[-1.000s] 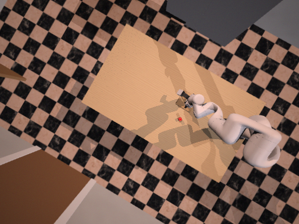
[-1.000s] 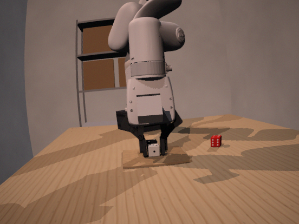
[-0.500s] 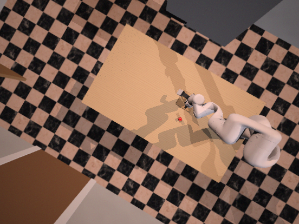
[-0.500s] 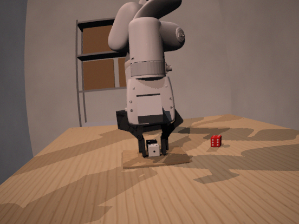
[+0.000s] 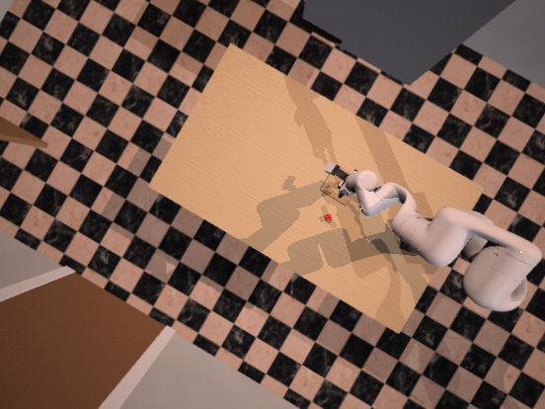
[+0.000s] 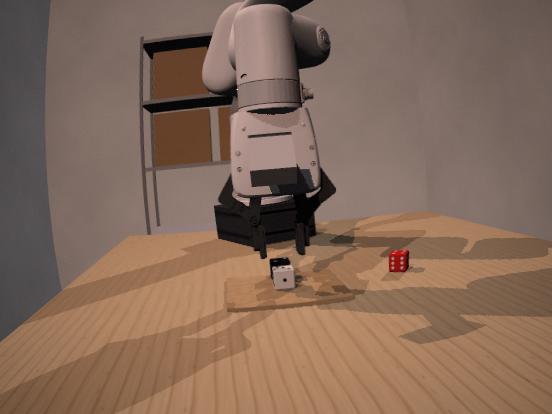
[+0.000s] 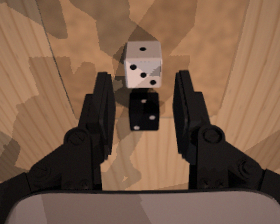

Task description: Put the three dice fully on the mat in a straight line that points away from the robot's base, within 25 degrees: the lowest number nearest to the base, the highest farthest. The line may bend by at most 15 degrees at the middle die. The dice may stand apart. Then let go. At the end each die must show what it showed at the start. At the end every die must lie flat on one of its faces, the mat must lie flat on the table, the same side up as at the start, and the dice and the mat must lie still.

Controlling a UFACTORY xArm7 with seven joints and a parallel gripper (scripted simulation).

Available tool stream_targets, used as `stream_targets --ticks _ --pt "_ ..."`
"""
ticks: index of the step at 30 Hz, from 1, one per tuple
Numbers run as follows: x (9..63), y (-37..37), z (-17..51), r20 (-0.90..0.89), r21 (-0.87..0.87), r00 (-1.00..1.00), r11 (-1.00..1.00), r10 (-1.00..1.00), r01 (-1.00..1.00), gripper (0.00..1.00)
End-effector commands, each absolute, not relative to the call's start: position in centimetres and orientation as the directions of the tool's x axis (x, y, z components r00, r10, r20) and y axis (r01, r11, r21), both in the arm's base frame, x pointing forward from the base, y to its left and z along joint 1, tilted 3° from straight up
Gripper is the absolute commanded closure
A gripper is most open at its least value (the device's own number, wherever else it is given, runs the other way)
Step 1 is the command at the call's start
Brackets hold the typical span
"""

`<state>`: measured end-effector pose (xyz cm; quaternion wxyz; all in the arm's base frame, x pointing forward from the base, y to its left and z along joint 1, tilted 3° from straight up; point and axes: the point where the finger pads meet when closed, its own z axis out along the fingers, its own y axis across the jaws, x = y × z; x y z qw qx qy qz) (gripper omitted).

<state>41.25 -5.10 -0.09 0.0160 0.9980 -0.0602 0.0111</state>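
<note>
The gripper (image 6: 280,242) hangs above the mat (image 6: 250,294) with its two black fingers pointing down, parted about halfway and holding nothing; in the exterior view their tips stand clear above the dice. Below them two dice rest flat on the mat, touching or nearly touching in a row. The white die (image 6: 284,277) is a pale cube with black pips; it shows one pip on the face toward the exterior camera, and in the wrist view three pips on one face and one on another. The black die (image 7: 144,111) sits right behind it, nearer the robot's base, with pale pips, two on its upper face. The mat is a thin, wood-coloured square lying flat on the table (image 6: 125,352). The red die (image 6: 399,260), with white pips and six on one side face, stands on the bare table well apart from the mat.
</note>
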Motion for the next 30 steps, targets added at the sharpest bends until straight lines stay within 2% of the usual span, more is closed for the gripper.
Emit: stream_targets --ticks 1,14,15,30 --pt "41.2 -5.0 2.2 0.021 0.040 0.992 -0.992 -0.121 -0.122 0.58" --pt "41.2 -4.9 5.1 0.021 0.040 0.992 -0.992 -0.121 -0.122 0.58" --pt "41.2 -4.9 5.1 0.021 0.040 0.992 -0.992 -0.121 -0.122 0.00" --pt "41.2 -4.9 5.1 0.021 0.040 0.992 -0.992 -0.121 -0.122 0.00"
